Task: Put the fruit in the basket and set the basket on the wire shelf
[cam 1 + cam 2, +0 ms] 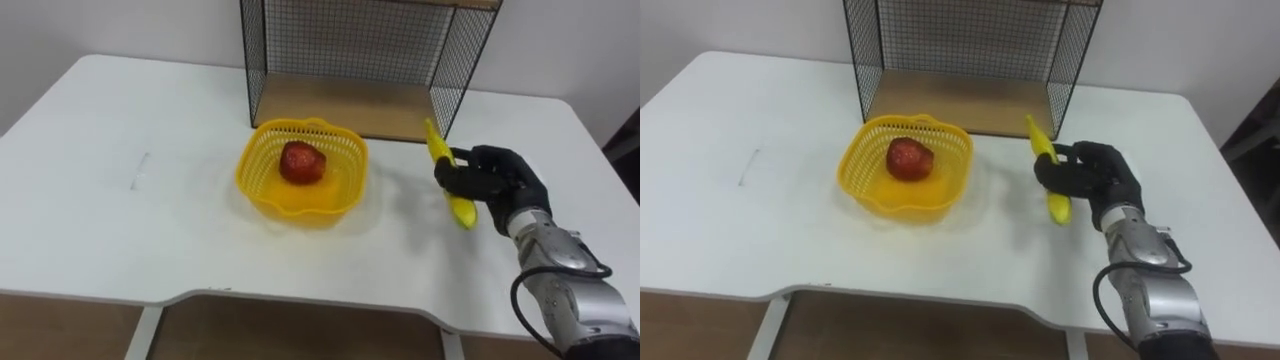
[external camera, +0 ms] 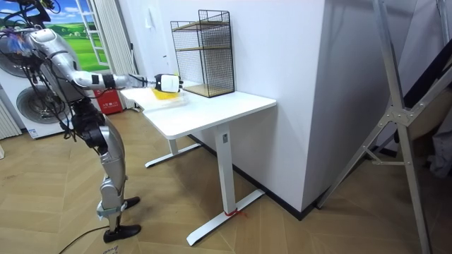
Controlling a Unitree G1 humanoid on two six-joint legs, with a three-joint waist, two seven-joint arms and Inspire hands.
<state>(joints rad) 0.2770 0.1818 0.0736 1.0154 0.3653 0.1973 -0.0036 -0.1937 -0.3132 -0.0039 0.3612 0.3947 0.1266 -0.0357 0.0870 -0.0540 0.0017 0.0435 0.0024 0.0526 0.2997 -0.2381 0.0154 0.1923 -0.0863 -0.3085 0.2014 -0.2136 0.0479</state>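
Two fruits, two places: the red apple [image 1: 301, 161] lies inside the yellow basket [image 1: 300, 208], and the banana [image 1: 438, 145] is in your robot's right hand [image 1: 495, 180], off to the basket's right and clear of it.

Look at that hand first. Its dark fingers are curled round the middle of the banana and its thumb closes on the other side, so the grip is clamped, not loose. The banana stands tilted. Its upper end points toward the near right corner post of the wire shelf [image 1: 350, 40] and its lower end hangs below the fingers. That lower end does not touch the white table [image 1: 120, 230] but hangs clear above it.

The basket stands upright on the table, just in front of the shelf's open side and not on it. The shelf's bottom level is a bare wooden board [image 1: 340, 105] behind black mesh.

As for writing, you get little to read. A faint grey mark [image 1: 140, 170] shows on the tabletop well to the basket's left, too small to make out.

From across the room, your robot stands upright at the table's end on the room view's left, one arm stretched out over the tabletop toward the shelf. A washing machine [image 2: 25, 106] stands behind it.
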